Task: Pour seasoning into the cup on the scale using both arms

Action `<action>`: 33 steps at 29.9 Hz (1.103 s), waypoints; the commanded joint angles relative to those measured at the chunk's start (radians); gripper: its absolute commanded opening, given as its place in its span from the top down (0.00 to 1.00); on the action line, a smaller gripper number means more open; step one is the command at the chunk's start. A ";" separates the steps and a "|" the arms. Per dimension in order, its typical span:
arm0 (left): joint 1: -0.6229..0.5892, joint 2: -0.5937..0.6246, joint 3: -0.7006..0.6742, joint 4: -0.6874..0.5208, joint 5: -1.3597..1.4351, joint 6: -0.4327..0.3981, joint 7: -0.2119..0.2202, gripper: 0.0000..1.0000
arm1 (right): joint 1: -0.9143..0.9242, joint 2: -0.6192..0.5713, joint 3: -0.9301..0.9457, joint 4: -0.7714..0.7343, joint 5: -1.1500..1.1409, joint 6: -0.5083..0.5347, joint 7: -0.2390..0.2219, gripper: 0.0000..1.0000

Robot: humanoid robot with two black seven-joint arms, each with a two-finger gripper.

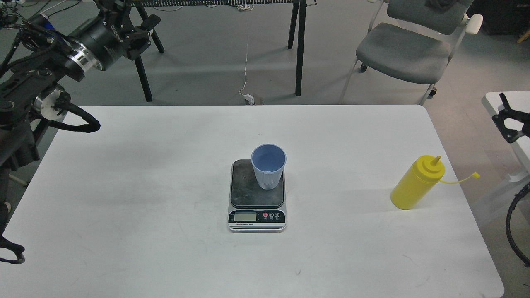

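Head view shows our left gripper [138, 31] raised beyond the white table's [124, 186] far-left corner, fingers indistinguishable. Our right gripper is unseen. Ribbed light-blue plastic cup [268, 166] stands on the flat dark-plated scale [256, 196]; yellow squeeze bottle [416, 183] near the right edge.

Scale [257, 207]: flat, rectangular, dark plate w/ silver front edge, small LCD & round buttons facing the near side; sits mid-table. Cup [268, 166]: light-blue, ribbed, tapered, upright on the plate's far right part, looks empty. Bottle [417, 182]: yellow squeeze type, pointed nozzle, tip cover off & dangling to the right on its tether; stands upright well to the right of the scale, near the table's right edge.
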 commanded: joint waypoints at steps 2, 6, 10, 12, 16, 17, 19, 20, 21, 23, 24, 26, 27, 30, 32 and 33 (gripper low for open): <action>-0.001 -0.002 -0.001 0.000 -0.003 0.000 0.000 0.13 | 0.221 0.123 -0.043 -0.014 -0.010 0.000 -0.024 0.01; 0.001 0.000 -0.002 0.000 -0.003 0.000 0.000 0.13 | 0.291 0.307 -0.023 -0.011 -0.007 -0.022 -0.024 0.02; 0.001 0.005 -0.002 0.000 -0.003 0.000 0.000 0.13 | 0.292 0.420 0.002 -0.022 -0.010 -0.042 -0.012 0.02; 0.001 0.006 -0.001 0.000 -0.003 0.000 0.000 0.13 | 0.286 0.450 -0.001 -0.037 -0.010 -0.036 -0.012 0.02; -0.002 0.008 -0.002 0.000 -0.005 0.000 0.000 0.13 | 0.268 0.473 -0.003 -0.039 -0.010 -0.018 -0.009 0.02; -0.002 0.008 -0.002 0.000 -0.005 0.000 0.000 0.13 | 0.266 0.478 -0.003 -0.040 -0.010 -0.010 -0.009 0.02; -0.002 0.006 -0.002 0.000 -0.005 0.000 0.000 0.13 | 0.265 0.492 -0.001 -0.050 -0.011 -0.007 -0.009 0.02; -0.002 0.005 -0.004 0.002 -0.006 0.000 0.000 0.13 | 0.265 0.504 -0.004 -0.060 -0.016 -0.007 -0.009 0.02; -0.002 0.003 -0.004 0.003 -0.009 0.000 0.000 0.13 | 0.265 0.515 -0.009 -0.073 -0.017 -0.009 -0.009 0.02; -0.001 0.000 -0.004 0.006 -0.029 0.000 0.000 0.13 | 0.266 0.536 -0.015 -0.103 -0.020 -0.009 -0.009 0.02; -0.001 -0.002 -0.002 0.008 -0.037 0.000 0.000 0.13 | 0.268 0.542 -0.020 -0.118 -0.022 -0.010 -0.010 0.02; -0.001 -0.003 -0.002 0.011 -0.043 0.000 0.000 0.13 | 0.272 0.553 -0.032 -0.167 -0.039 -0.010 -0.010 0.02; -0.001 -0.003 -0.002 0.011 -0.043 0.000 0.000 0.13 | 0.275 0.559 -0.040 -0.189 -0.048 -0.010 -0.010 0.02; -0.002 -0.003 0.001 0.012 -0.043 0.000 0.000 0.13 | 0.277 0.581 -0.047 -0.234 -0.059 -0.007 -0.010 0.02; -0.001 -0.008 0.001 0.026 -0.045 0.000 0.000 0.13 | 0.277 0.585 -0.049 -0.249 -0.060 -0.007 -0.010 0.02; -0.001 -0.012 0.001 0.032 -0.045 0.000 0.000 0.13 | 0.277 0.585 -0.049 -0.254 -0.060 -0.007 -0.010 0.02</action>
